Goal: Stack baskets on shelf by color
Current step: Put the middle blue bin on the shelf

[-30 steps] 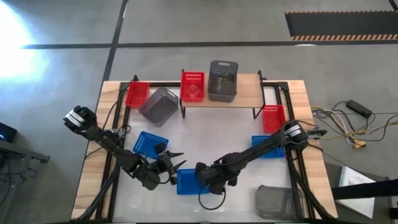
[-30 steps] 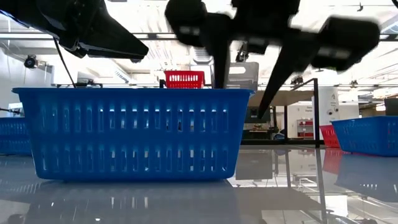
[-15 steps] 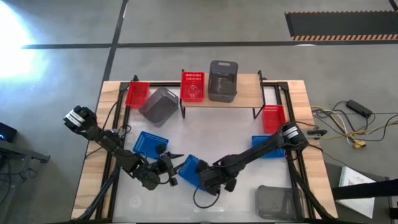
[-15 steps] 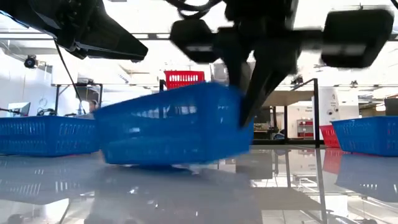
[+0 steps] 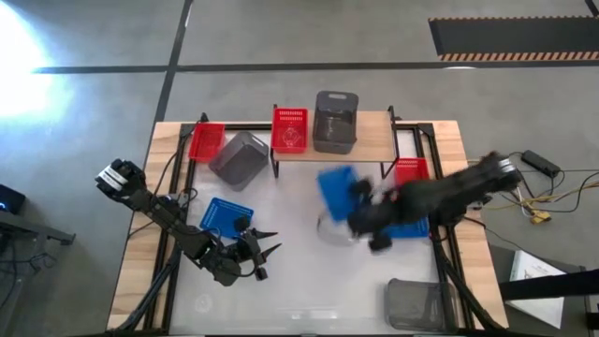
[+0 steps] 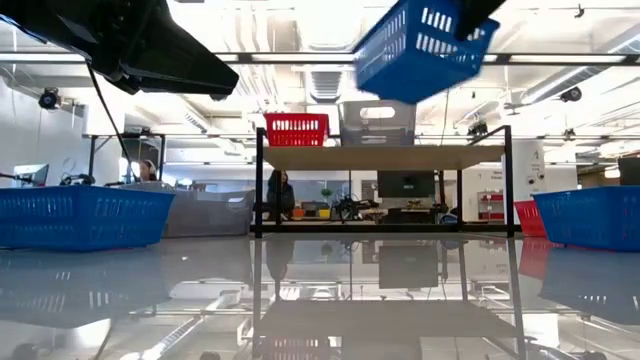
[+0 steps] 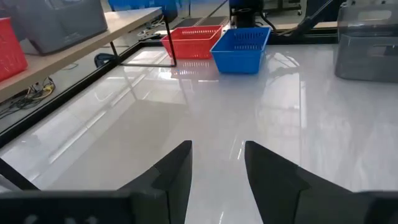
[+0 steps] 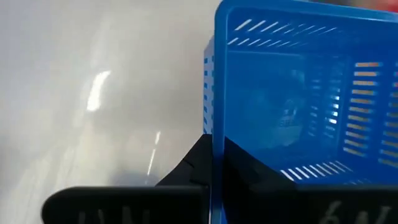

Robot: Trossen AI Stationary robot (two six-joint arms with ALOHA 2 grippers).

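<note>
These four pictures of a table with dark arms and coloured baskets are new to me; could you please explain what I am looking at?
It is a robot with two dark arms at a white table, each ending in two fingers. One picture looks straight down, one looks level across the tabletop, and two come from cameras on the arms' wrists.

The right gripper is shut on the wall of a blue basket, which it holds tilted in the air. The left gripper waits near the table's front, fingers open, holding nothing.

At the back stands a low wooden shelf bearing a red basket and a grey basket. More red, blue and grey baskets sit around the table.
</note>
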